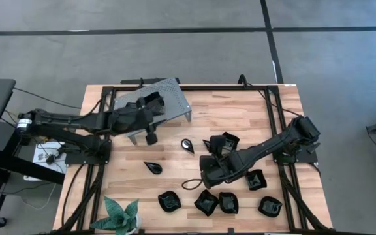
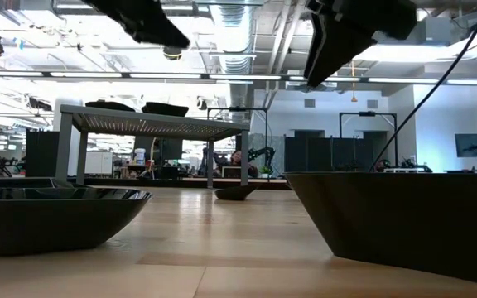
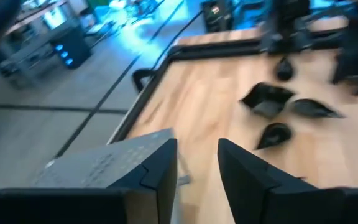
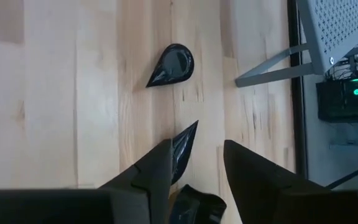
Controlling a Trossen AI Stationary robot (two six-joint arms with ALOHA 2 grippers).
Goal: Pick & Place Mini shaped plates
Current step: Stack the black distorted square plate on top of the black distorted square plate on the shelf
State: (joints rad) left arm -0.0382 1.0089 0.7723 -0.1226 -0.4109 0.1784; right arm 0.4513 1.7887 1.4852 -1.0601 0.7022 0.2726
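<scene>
Grippers occupy the middle of the wooden tabletop point(image 1: 253, 117). The left gripper point(image 1: 150, 138) hangs above the front edge of the grey perforated stand point(image 1: 165, 98), which stands near the far edge of the tabletop, left of centre. In the left wrist view its two dark fingers point(image 3: 160, 168) stand apart with nothing between them, so this gripper is released and empty. Two dark dishes rest on top of the stand point(image 2: 151, 124) in the low view.

The right gripper point(image 1: 207, 175) is positioned over the middle of the tabletop, toward the near edge. In the right wrist view its fingers point(image 4: 157, 171) are spread, and a pointed black plate point(image 4: 184, 149) lies on the wood in the gap between them; whether the fingers touch it cannot be told.

The mini shaped plates point(image 1: 217, 202) are distributed as follows:
- one teardrop plate point(image 1: 187, 145) near the centre, also visible in the right wrist view point(image 4: 171, 65)
- one leaf-shaped plate point(image 1: 153, 167) left of centre
- a row of several along the near edge, right of centre
- a cluster beside the right arm, toward the right edge

A green leafy plant point(image 1: 119, 215) stands at the near edge, toward the left corner
</scene>
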